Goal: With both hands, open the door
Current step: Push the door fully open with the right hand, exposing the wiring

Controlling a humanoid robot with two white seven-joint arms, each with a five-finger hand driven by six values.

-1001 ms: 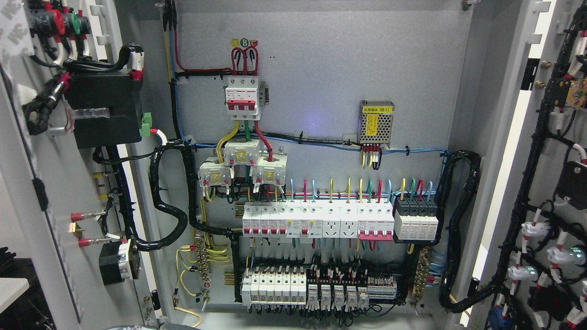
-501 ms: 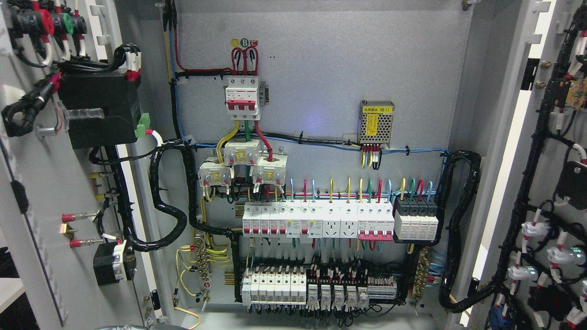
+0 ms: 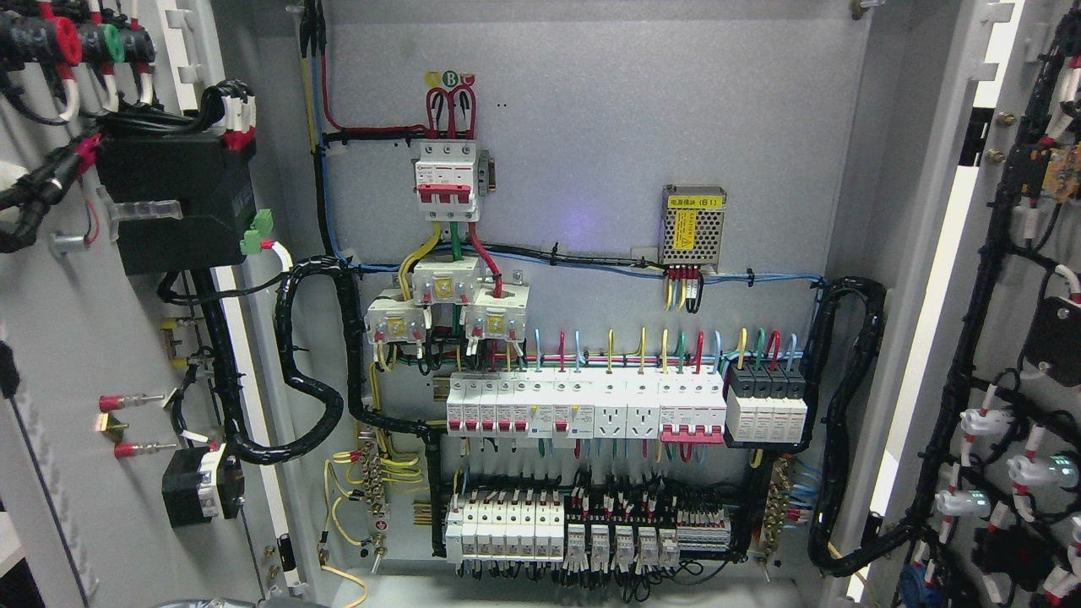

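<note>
Both grey metal cabinet doors, left (image 3: 76,338) at nine o'clock, right (image 3: 1013,338) at three, stood open; no robot hand showed, so finger state could not be told.

Grey, rounded sliver of robot part (image 3: 203,604), btm edge, left of ctr.

Bright even light, sharp focus, soft shadows, faint violet glare
</note>
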